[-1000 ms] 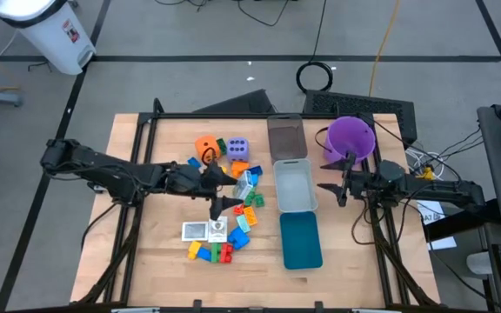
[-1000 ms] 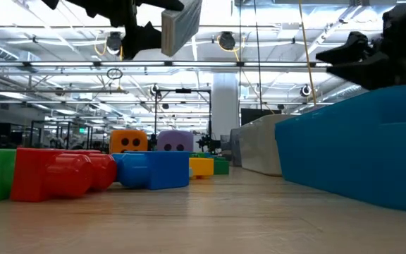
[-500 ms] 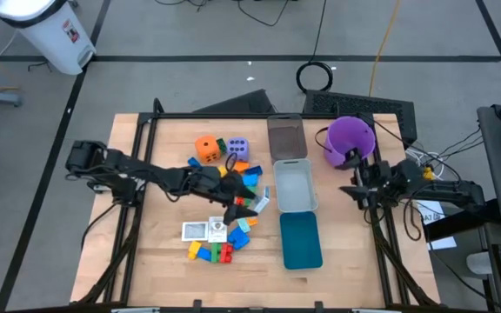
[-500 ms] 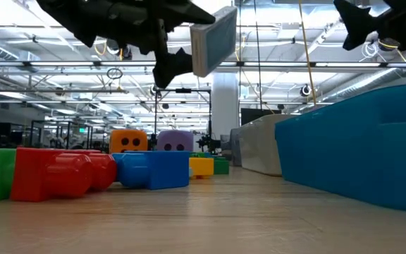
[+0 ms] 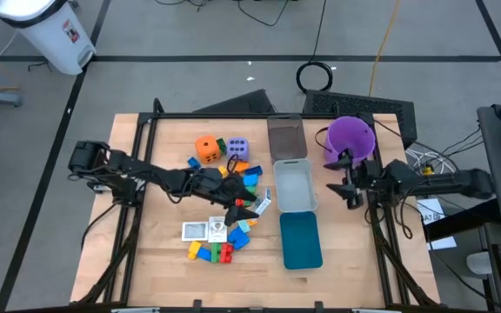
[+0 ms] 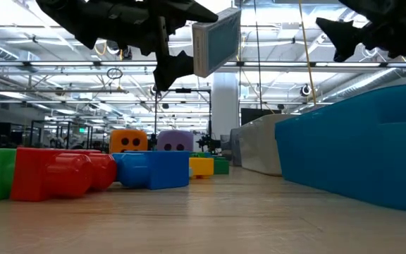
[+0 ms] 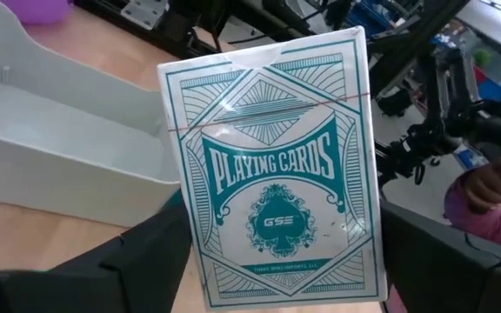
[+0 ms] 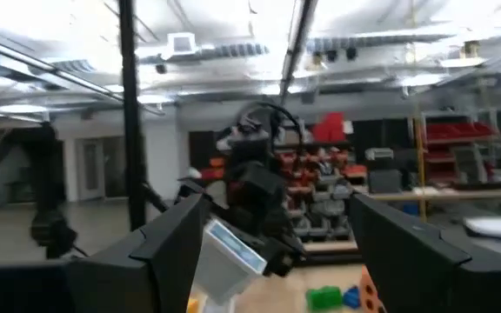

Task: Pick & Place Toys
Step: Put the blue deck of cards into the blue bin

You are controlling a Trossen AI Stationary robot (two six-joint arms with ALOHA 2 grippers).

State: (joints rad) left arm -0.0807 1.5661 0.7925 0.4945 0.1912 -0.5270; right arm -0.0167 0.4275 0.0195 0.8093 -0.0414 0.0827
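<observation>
My left gripper is shut on a white-and-teal playing-card box, held high over the table just left of the pale tray; the box also shows in the low view and fills the left wrist view. Below lie an orange die, a lavender die, small coloured blocks and white picture cards. My right gripper is open and empty, in the air right of the trays, below the purple bucket. My left gripper pinches the card box between its two fingers, one on each long narrow side near the box's lower end. The fingers come level from the table's left. The box is lifted clear of the table, standing on end, its printed face toward the wrist camera.
A grey tray, the pale tray and a teal tray stand in a row right of centre. Bare wood lies at the table's near left. A person's hand and pink sleeve show beyond the table's right side.
My left gripper has carried the card box toward the table's right edge, up to the pale tray's left wall, still lifted clear. My right gripper has risen and drawn back toward the right edge, then come a little back toward the trays.
</observation>
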